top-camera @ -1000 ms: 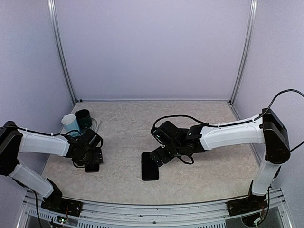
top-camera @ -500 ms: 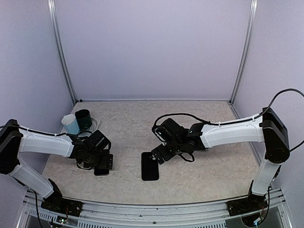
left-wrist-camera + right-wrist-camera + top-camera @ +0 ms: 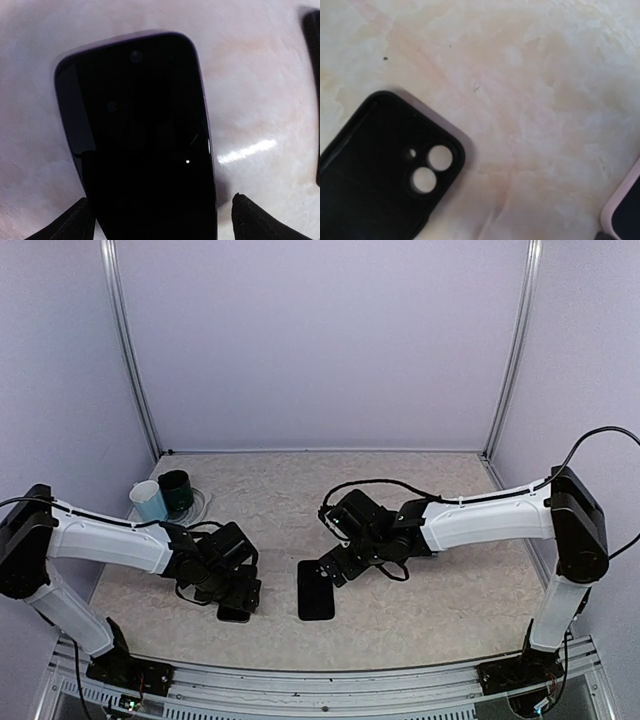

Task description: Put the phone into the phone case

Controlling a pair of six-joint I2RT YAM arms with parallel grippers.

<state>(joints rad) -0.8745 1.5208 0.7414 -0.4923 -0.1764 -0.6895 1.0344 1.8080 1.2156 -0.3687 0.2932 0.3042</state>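
The black phone (image 3: 140, 140) lies screen up with a lilac rim. In the top view the phone (image 3: 235, 614) is at the front left of the table. My left gripper (image 3: 238, 600) is open around its sides; in the left wrist view its fingertips (image 3: 82, 222) flank the phone's near end. The empty black phone case (image 3: 316, 592) lies open side up at the front centre, to the right of the phone. Its camera holes show in the right wrist view (image 3: 375, 170). My right gripper (image 3: 330, 568) hovers open and empty over the case's far end; its fingers are out of its own view.
A light blue cup (image 3: 148, 502) and a dark green cup (image 3: 176, 490) stand at the far left. A dark edge of the case (image 3: 314, 60) shows at the right of the left wrist view. A pink-rimmed dark object (image 3: 622, 215), which I cannot identify, sits at the lower right of the right wrist view.
My left gripper has moved right and nearer the front with the phone, closing toward the case. My right gripper has barely shifted over the case's far end.
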